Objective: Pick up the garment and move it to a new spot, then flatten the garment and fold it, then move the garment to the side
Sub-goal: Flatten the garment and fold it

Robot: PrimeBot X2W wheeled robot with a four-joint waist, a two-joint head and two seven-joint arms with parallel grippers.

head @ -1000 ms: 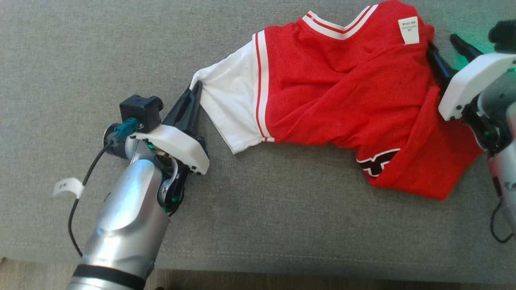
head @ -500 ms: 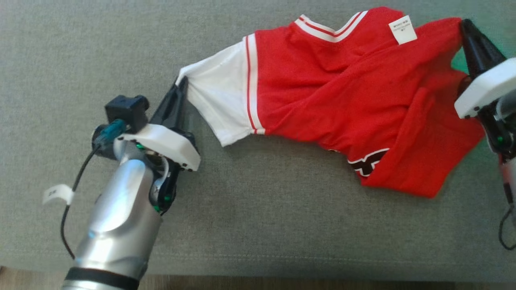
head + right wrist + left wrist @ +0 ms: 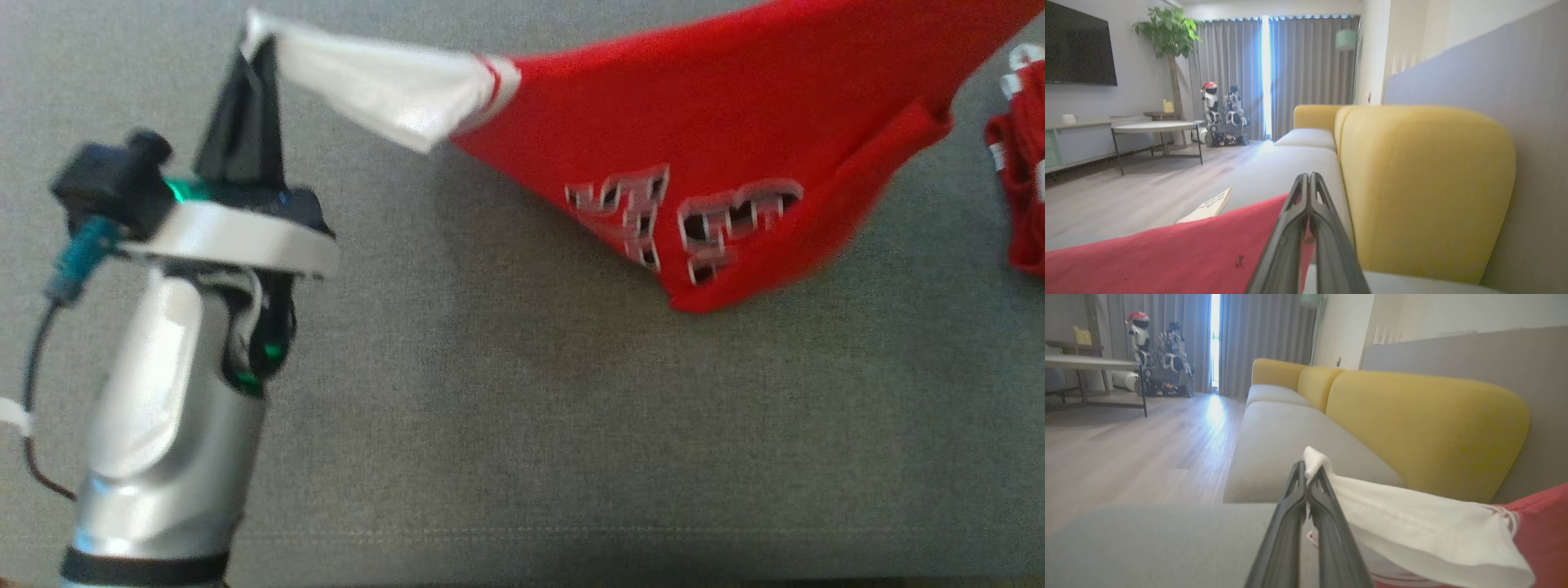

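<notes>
We see the shirt point(image 3: 718, 106) strung between two grippers above the grey seat point(image 3: 490, 425), a coarse woven cloth with a stitched seam near its front edge. The shirt is smooth red jersey with a white sleeve point(image 3: 367, 90), thin red stripes where sleeve meets body, and blocky, white-edged dark lettering point(image 3: 678, 216) low on its front. It hangs as a taut triangle that sags to a point over the seat; we cannot tell whether that point touches.

The left gripper point(image 3: 260, 49), two long, dark, tapering fingers pressed together, pinches the sleeve's end, and in the left wrist view a tuft of white cloth pokes out past the tips. The right gripper point(image 3: 1308, 177) is likewise pressed together, with red cloth caught low between its fingers and spreading away to their left. A pale printed label point(image 3: 1208, 206) stands at that cloth's far edge.

Behind the seat we see a rounded, mustard-yellow backrest point(image 3: 1425, 428). A second red cloth point(image 3: 1024, 204) lies crumpled at the right, apart from the shirt.
</notes>
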